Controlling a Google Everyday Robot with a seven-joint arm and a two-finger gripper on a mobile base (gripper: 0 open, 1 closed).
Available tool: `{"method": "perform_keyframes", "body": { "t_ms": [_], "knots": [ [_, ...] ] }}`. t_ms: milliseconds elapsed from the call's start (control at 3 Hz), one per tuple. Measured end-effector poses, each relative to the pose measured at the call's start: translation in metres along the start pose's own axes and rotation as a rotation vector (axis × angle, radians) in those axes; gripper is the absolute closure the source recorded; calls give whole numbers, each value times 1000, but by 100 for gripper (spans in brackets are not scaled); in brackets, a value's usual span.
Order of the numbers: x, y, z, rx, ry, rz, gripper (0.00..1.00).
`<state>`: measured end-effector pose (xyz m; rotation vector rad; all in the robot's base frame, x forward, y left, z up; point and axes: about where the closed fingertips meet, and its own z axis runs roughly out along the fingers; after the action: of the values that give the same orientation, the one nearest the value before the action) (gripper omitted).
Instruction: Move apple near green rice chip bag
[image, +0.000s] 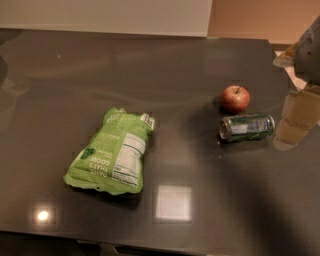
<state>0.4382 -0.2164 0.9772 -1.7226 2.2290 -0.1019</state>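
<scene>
Currently gripper (299, 117) hangs low over table's (190, 60) right edge, arm coming down from the upper right; it's open. Apple (235, 98) sits near, to its left. Drink can (247, 127) lies just beside it. Green rice chip bag (112, 152) is well apart, further left.

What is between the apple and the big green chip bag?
Nothing: the camera view shows bare table between the apple and the green rice chip bag. The can lies beside the apple; the gripper hangs at the right edge.
</scene>
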Motion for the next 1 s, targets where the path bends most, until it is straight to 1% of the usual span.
{"method": "perform_keyframes", "body": {
  "t_ms": [333,667,1000],
  "knots": [
    [0,-1,0,2,-1,0,0],
    [-2,-20,6,-6,-13,19,0],
    [-2,-52,21,-17,-19,56,0]
  ]
}}
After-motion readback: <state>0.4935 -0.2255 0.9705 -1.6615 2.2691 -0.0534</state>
